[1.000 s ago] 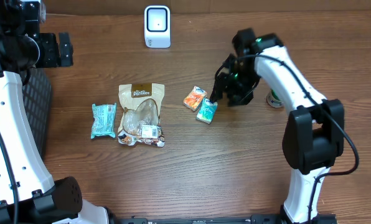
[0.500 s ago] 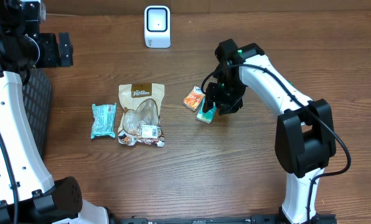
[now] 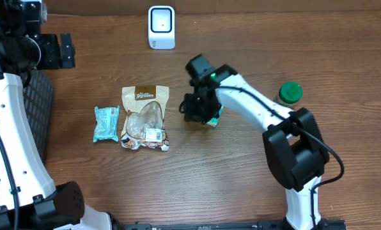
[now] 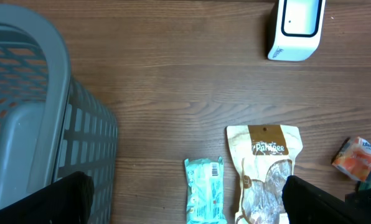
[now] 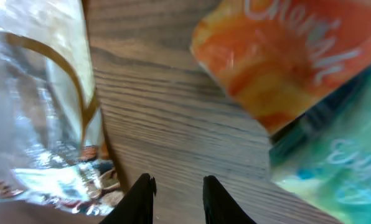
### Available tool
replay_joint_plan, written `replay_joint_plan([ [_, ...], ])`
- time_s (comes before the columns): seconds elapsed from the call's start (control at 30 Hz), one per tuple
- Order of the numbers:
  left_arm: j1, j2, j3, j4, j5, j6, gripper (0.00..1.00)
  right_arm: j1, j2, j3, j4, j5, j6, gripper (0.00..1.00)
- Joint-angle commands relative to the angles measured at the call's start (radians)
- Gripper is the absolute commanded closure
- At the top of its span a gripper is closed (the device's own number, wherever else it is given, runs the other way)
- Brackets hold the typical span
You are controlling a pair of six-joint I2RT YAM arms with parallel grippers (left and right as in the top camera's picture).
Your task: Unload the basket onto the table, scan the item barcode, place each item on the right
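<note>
A brown wooden table [image 3: 241, 185] with fine lengthwise grain fills the scene under soft, even light. A grey slatted basket [image 4: 86, 143] stands at its left edge. A pale tan strip [image 3: 273, 5] runs along the far side.

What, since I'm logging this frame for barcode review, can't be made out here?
Orange packet: covered by the right gripper overhead; blurred in the right wrist view.
Teal packet: nearly all covered by the same gripper overhead; cut off by the right wrist view's edge.
Pouch: its white label is too small overhead to read a barcode; none legible in any view.
</note>
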Motion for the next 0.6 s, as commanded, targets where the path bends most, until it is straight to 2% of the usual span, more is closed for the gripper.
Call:
replay_joint_plan([
  [0.0,0.002,-0.004,0.020,0.001,-0.003,0.019,0.00,0.011,-0.011,-0.034,0.013,0.097,0.085,0.76],
  [0.3,0.002,-0.004,0.020,0.001,-0.003,0.019,0.00,-0.016,-0.008,-0.039,-0.012,0.249,0.085,0.76],
  [0.57,0.002,-0.004,0.020,0.001,-0.003,0.019,0.01,-0.091,-0.008,-0.037,-0.088,0.272,0.083,0.76],
])
